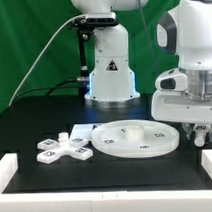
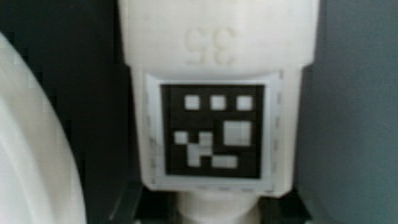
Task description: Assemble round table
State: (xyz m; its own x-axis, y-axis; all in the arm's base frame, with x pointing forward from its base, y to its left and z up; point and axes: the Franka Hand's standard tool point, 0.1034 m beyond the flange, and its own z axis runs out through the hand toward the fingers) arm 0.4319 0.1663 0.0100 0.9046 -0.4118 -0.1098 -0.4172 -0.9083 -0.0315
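The large flat round disc (image 1: 135,139) lies on the black table, and its white edge (image 2: 22,150) shows at the side of the wrist view. The cross-shaped base (image 1: 64,148) lies toward the exterior view's left of the disc. My gripper (image 1: 202,136) hangs low at the exterior view's right, just beside the disc. In the wrist view the short thick leg (image 2: 217,60) with its black-and-white tag fills the middle, between the dark jaws of my gripper (image 2: 222,208), which look shut on it. In the exterior view the leg shows end-on between the fingers.
The arm's white pedestal (image 1: 111,74) stands at the back middle. A small piece of the marker board (image 1: 82,127) shows behind the disc. The white border rim (image 1: 9,168) runs along the table's sides and front.
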